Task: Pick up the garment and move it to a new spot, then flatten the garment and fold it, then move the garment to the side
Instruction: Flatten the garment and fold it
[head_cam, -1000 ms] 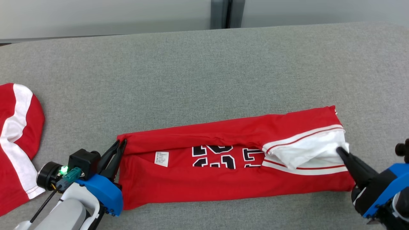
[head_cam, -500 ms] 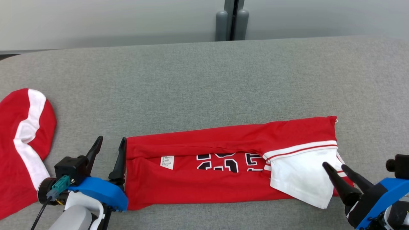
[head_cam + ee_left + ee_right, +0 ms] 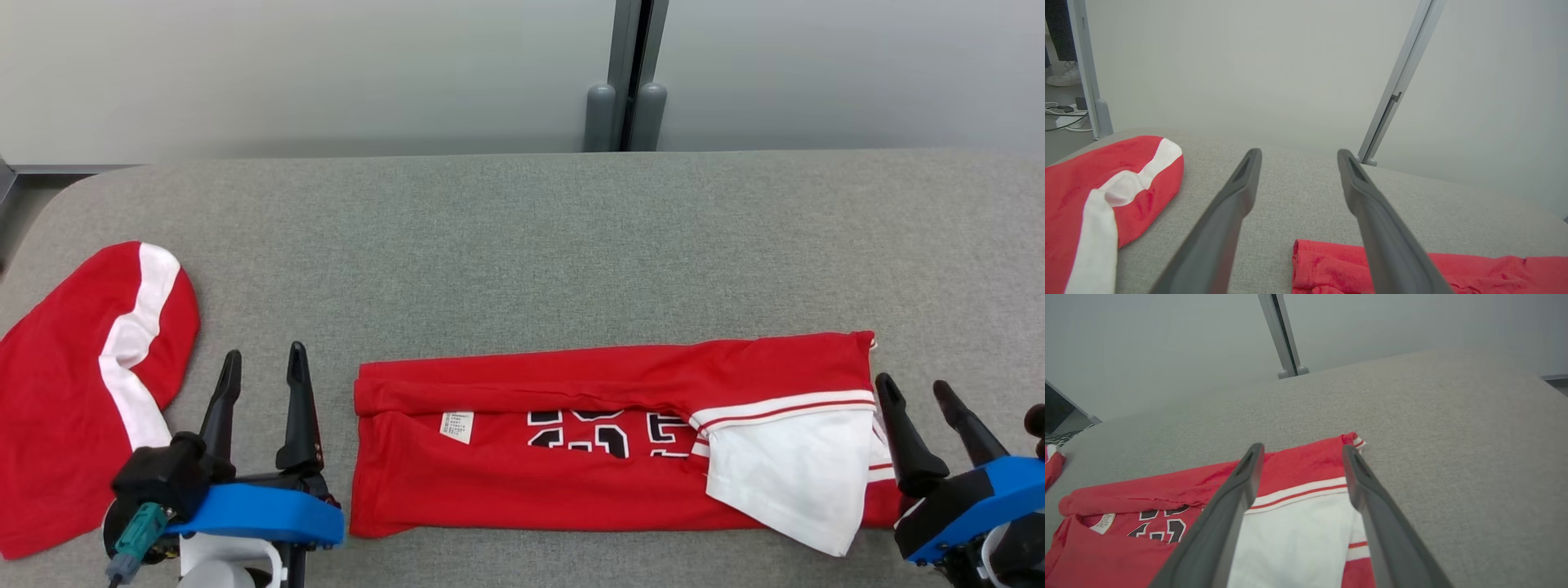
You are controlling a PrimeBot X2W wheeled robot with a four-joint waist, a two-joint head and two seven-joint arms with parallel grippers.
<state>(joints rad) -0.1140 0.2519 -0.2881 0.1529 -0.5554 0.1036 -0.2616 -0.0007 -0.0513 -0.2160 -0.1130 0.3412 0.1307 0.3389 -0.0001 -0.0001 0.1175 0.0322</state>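
Observation:
The garment (image 3: 571,482) is a red jersey with black numbers and a white panel. It lies folded into a long band along the near side of the grey table (image 3: 522,245). My left gripper (image 3: 265,353) stands open just left of the band's left end, touching nothing. At the right end my right gripper (image 3: 912,382) is open beside the white flap, with nothing held. In the left wrist view the open left gripper (image 3: 1299,152) frames bare table, with the garment (image 3: 1331,269) at its lower right. The right wrist view shows the open right gripper (image 3: 1303,446) over the garment's (image 3: 1298,465) right end.
A second red cloth with a white stripe (image 3: 73,384) lies at the table's left edge and appears as the striped cloth (image 3: 1094,183) in the left wrist view. A grey partition post (image 3: 627,114) stands behind the far edge. Bare table spreads beyond the garment.
Both grippers have opened and let go of the garment's ends, then drawn slightly away. The white flap has dropped flat. The head camera has tilted, shifting the whole picture.

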